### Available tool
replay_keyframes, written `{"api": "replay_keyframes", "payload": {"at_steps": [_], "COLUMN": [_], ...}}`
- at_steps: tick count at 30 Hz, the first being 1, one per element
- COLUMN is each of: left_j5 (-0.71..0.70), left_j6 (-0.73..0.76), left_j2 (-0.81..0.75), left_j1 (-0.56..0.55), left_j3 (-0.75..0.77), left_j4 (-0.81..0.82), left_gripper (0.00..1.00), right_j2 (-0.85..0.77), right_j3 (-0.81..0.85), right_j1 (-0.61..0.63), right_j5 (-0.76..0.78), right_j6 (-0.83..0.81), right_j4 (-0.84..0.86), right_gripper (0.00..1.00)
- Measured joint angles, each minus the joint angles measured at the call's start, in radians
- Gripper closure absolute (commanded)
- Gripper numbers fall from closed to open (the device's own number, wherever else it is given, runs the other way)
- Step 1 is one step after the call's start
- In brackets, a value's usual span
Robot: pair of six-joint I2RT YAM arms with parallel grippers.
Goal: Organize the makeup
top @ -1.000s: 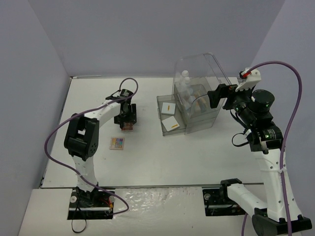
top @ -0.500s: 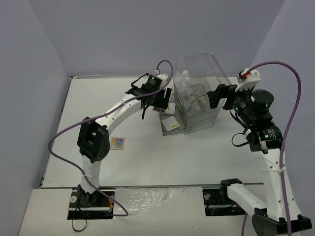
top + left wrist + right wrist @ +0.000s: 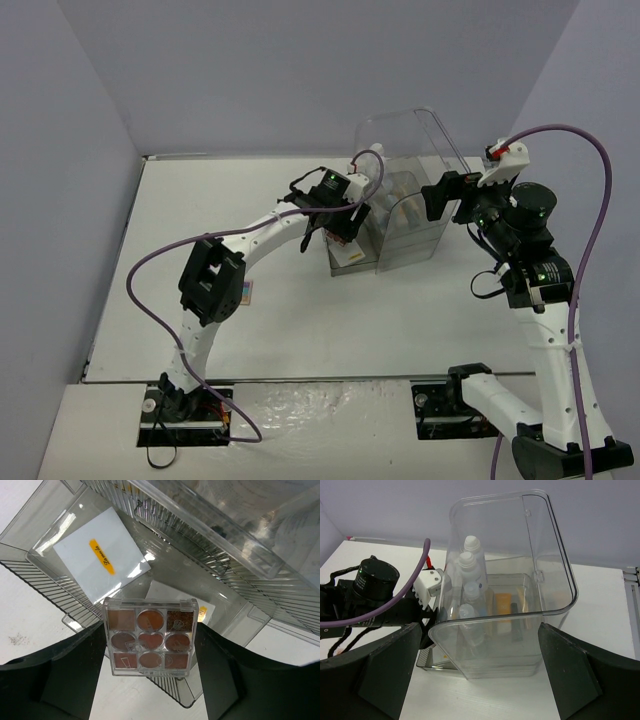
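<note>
L jaws: clamped on a brown palette (image 3: 149,636), gripped by its two side edges, pans facing the wrist cam.
Brown palette: clear box w/ nine pans in brown and copper tones. It is held in the air over the pulled-out drawer (image 3: 55,587); no contact w/ it can be made out.
Drawer: one is seen, drawn out of the clear case (image 3: 405,195) toward the L side of the tabletop (image 3: 200,200).
Drawer contents: a white compact (image 3: 102,562) w/ an orange mark lies flat in one drawer. A 2nd white one in the same drawer is partly hidden under the brown palette.
R jaws: spread wide, nothing gripped; held near the R side of the clear case and pointed at it.
Clear case: lid (image 3: 545,540) is down. Inside, white bottles (image 3: 470,565) stand in a row at the L, and an orange case (image 3: 503,605) is seen beside them. A dark slim item next to it is too blurred thru the plastic to be named.
Multicolour palette (image 3: 246,292): laid flat on the tabletop, well apart from the drawer, partly covered in the top view by the L arm (image 3: 215,280).
</note>
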Motion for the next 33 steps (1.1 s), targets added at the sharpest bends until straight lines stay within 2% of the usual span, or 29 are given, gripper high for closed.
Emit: {"api": "replay_keyframes", "payload": {"at_steps": [6, 16, 22, 26, 33], "left_j5": [0.007, 0.007, -0.111, -0.210, -0.291], "left_j6": [0.017, 0.028, -0.060, -0.157, -0.301], "left_j2": [-0.008, -0.089, -0.270, -0.420, -0.603], "left_j1": [0.000, -0.007, 0.011, 0.067, 0.233], "left_j3": [-0.030, -0.128, -0.288, -0.409, -0.695], "left_j4": [0.032, 0.068, 0.060, 0.011, -0.071], "left_gripper": [0.18, 0.16, 0.04, 0.03, 0.03], "right_j2": [0.000, 0.000, 0.003, 0.006, 0.005], "right_j3": [-0.001, -0.001, -0.001, -0.001, -0.001], "right_j1": [0.000, 0.000, 0.000, 0.000, 0.001], "right_j5": [0.004, 0.004, 0.004, 0.004, 0.003], "right_j6": [0.000, 0.000, 0.000, 0.000, 0.003], "right_j4": [0.000, 0.000, -0.001, -0.002, -0.003], "right_gripper": [0.00, 0.00, 0.00, 0.00, 0.00]}}
